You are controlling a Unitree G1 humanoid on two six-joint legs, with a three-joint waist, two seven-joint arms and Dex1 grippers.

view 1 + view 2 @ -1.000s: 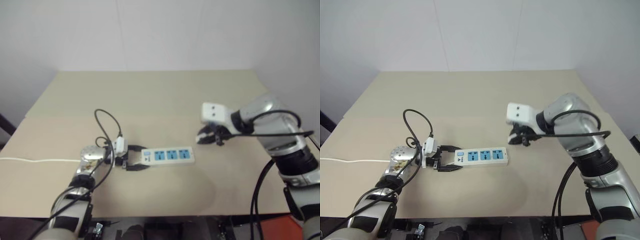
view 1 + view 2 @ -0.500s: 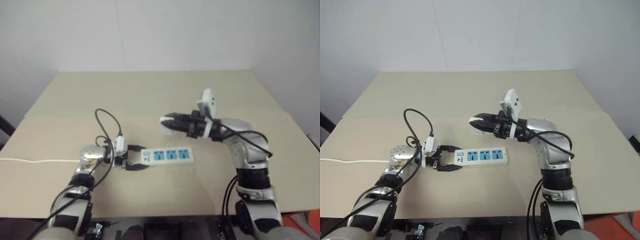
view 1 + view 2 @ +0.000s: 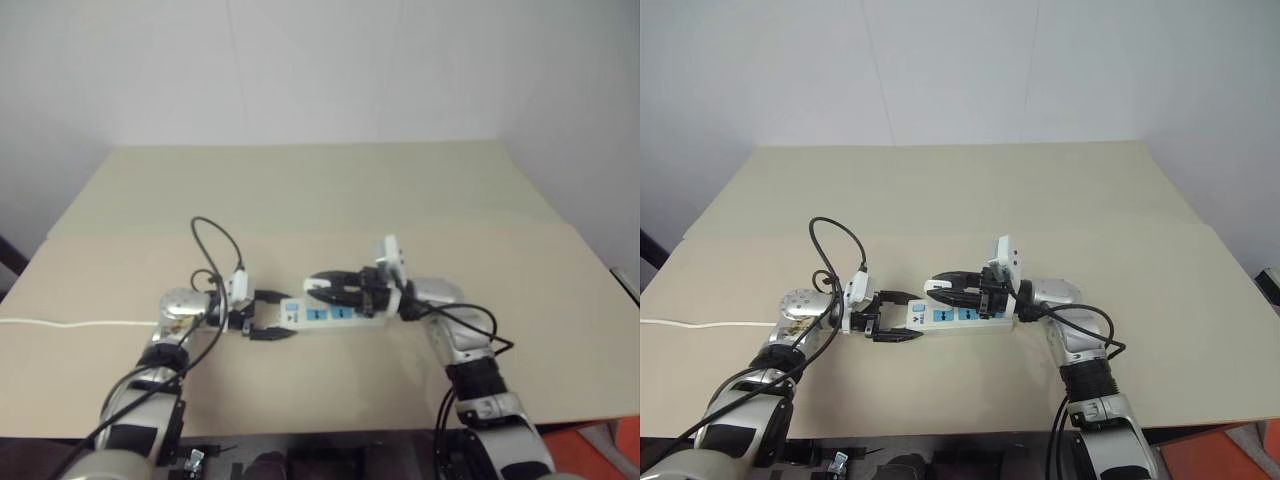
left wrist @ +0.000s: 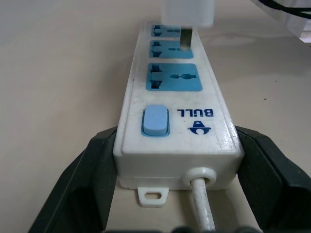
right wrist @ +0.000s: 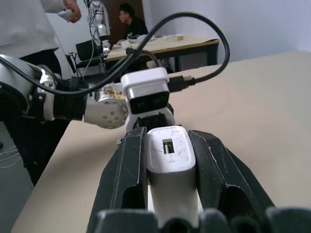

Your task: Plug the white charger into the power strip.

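Gripping the white charger [image 5: 171, 167] between both black fingers [image 5: 127, 182], right gripper [image 3: 945, 289] closed on the block's two long sides. Charger's back face toward the wrist camera, small rectangular port visible in it. Held above the power strip [image 3: 962, 317], metal prongs [image 4: 184, 40] pointing down over the middle and far outlets; prong tips close to the blue faces, contact not determinable. Right forearm reaching in level from the robot's right, fingers pointing toward the left gripper.

Clamping the switch end of the power strip, left gripper [image 3: 268, 314] closed with one finger [image 4: 90, 182] on each long side. Strip lying flat on the table [image 3: 940, 190], lengthwise across the robot's front. Nearest the left gripper: light-blue switch [image 4: 155, 121], then a blue logo, then three blue outlet faces in a row [image 4: 174, 76]. Thin white cord [image 4: 201, 204] leaving the strip's end between the left fingers. Small mounting tab at that same end.

White cable [image 3: 75, 322] running across the table toward its left edge, behind the left wrist. Black cable [image 3: 835, 250] looping above the left wrist camera housing.

Table surface tan, plain pale wall behind it. Background of the right wrist view: a person seated at another table [image 5: 130, 22], part of a second person standing nearer [image 5: 34, 24].
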